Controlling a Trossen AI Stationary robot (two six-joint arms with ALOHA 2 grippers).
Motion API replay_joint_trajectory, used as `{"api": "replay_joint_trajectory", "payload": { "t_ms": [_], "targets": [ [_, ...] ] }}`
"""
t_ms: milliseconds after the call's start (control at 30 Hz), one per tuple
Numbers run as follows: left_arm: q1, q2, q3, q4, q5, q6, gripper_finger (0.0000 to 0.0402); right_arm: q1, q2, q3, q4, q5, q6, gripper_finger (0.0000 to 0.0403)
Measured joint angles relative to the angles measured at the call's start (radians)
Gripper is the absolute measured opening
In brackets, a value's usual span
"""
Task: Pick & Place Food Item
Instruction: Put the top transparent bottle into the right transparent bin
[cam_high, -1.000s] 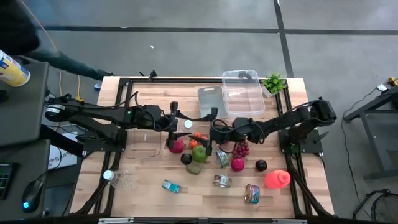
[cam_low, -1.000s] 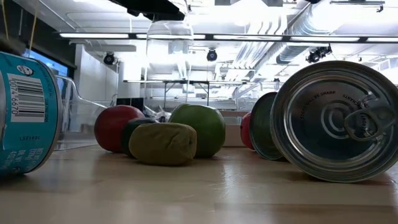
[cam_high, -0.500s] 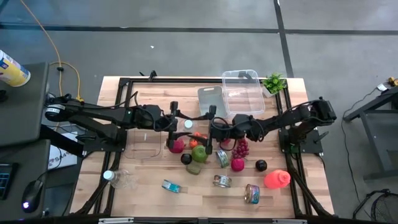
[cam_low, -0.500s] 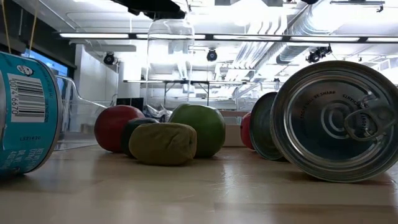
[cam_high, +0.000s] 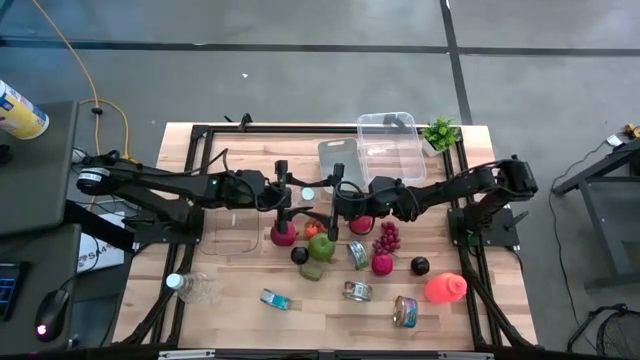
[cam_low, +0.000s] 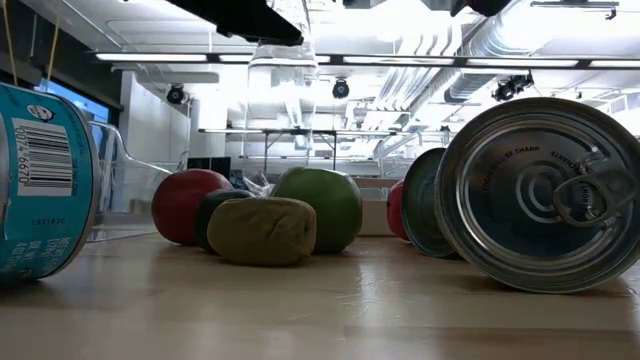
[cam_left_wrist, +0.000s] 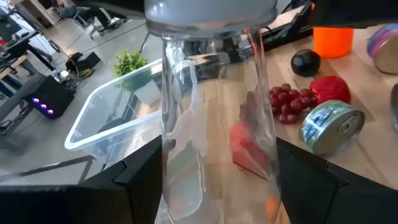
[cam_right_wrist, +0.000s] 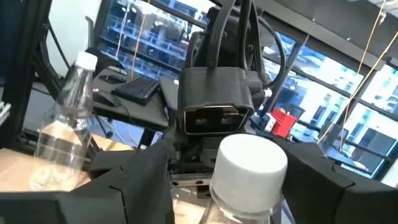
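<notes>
Wooden table (cam_high: 240, 290) under both arms, food scattered across middle. Left gripper (cam_high: 296, 197) clamped on clear bottle (cam_left_wrist: 214, 118), bottle upright, white cap (cam_right_wrist: 250, 160) up, lifted off table. Right gripper (cam_high: 338, 205) just beside bottle, facing left gripper; fingers part open. Red apple (cam_high: 284, 235) just below left gripper, green apple (cam_high: 320, 246) near it. Grapes (cam_high: 386, 238), cans (cam_high: 357, 254) beyond right gripper. Clear bin (cam_high: 388, 148) behind both.

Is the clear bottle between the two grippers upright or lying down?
Upright. The clear bottle stands vertical with its white cap on top.
</notes>
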Motion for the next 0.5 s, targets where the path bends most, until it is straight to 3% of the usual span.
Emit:
{"api": "replay_joint_trajectory", "payload": {
  "t_ms": [167,333,500],
  "targets": [
    [0.0,0.001,0.0,0.005,0.005,0.004,0.0246,0.0,0.0,0.0,-0.017,0.004,-0.001,0.0221],
    [0.001,0.001,0.0,0.005,0.0,0.003,0.0246,-0.008,0.0,0.001,-0.037,0.016,-0.004,0.0116],
    [0.001,0.001,0.0,0.005,0.0,0.004,0.0246,-0.008,-0.001,0.002,-0.059,0.017,-0.004,0.0114]
  ]
}}
